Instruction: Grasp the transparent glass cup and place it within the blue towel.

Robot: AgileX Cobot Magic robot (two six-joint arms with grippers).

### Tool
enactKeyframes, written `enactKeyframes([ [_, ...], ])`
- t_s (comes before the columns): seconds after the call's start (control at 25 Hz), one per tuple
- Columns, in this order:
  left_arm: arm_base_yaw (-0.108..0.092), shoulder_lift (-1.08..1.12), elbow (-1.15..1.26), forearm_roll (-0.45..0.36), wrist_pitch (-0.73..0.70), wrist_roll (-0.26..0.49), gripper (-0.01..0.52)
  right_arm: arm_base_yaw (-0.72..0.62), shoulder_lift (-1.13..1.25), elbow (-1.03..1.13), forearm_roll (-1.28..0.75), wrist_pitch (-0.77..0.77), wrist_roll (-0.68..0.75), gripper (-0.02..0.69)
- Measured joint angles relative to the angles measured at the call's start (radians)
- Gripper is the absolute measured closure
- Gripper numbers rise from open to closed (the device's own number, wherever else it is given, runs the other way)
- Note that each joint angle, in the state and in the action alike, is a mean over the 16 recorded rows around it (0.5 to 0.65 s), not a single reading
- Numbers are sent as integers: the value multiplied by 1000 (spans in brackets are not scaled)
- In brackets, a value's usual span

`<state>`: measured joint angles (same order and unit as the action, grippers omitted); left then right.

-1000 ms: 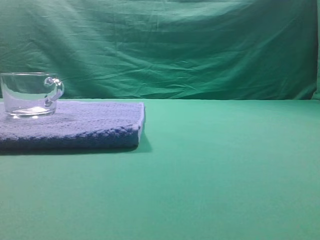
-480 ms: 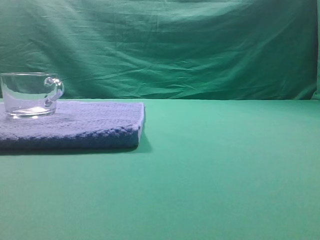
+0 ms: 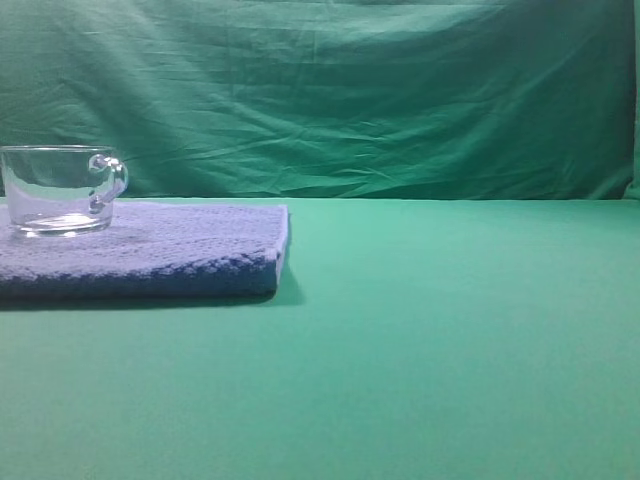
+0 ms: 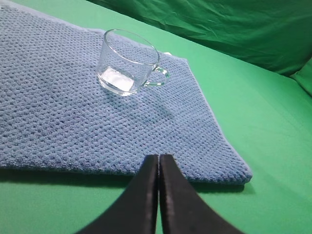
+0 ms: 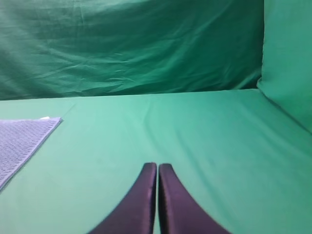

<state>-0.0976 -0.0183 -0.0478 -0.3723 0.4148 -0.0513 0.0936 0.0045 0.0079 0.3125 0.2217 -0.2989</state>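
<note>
1. While a wrinkled green backdrop (image 3: pixel 330 95) hangs behind the far edge of the green counter (image 3: pixel 450 340), we see only two things on the surface: the blue towel (image 3: pixel 150 250) and the transparent glass cup (image 3: pixel 60 190). Nothing stands between either gripper and the cup.
2. We find the cup upright, mouth up, resting on the towel toward the towel's far side, at the left edge of the exterior high view. Its loop handle points to the right there, toward the middle of the counter.
3. We see the towel lying flat by the counter's left edge, its long side running left to right in the exterior high view; its right corner shows at the left edge of the right wrist view (image 5: pixel 24 139).
4. We see the left gripper (image 4: pixel 159 158) with its dark fingers pressed together, holding nothing, just over the towel's near edge and apart from the cup (image 4: pixel 127 62).
5. We see the right gripper (image 5: pixel 157 166) likewise closed on nothing, over bare green counter, well apart from the towel.
</note>
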Motion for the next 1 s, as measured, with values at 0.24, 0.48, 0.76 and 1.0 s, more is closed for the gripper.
enactKeyframes([
  [0.24,0,0,0,0,0,0,514,0,-12,20,-38,60,-22,665],
  [0.48,0,0,0,0,0,0,514,0,-12,20,-59,131,-33,665],
  [0.76,0,0,0,0,0,0,514,0,-12,20,-64,178,-34,665],
  [1.0,0,0,0,0,0,0,514,0,-12,20,-64,186,-34,665],
])
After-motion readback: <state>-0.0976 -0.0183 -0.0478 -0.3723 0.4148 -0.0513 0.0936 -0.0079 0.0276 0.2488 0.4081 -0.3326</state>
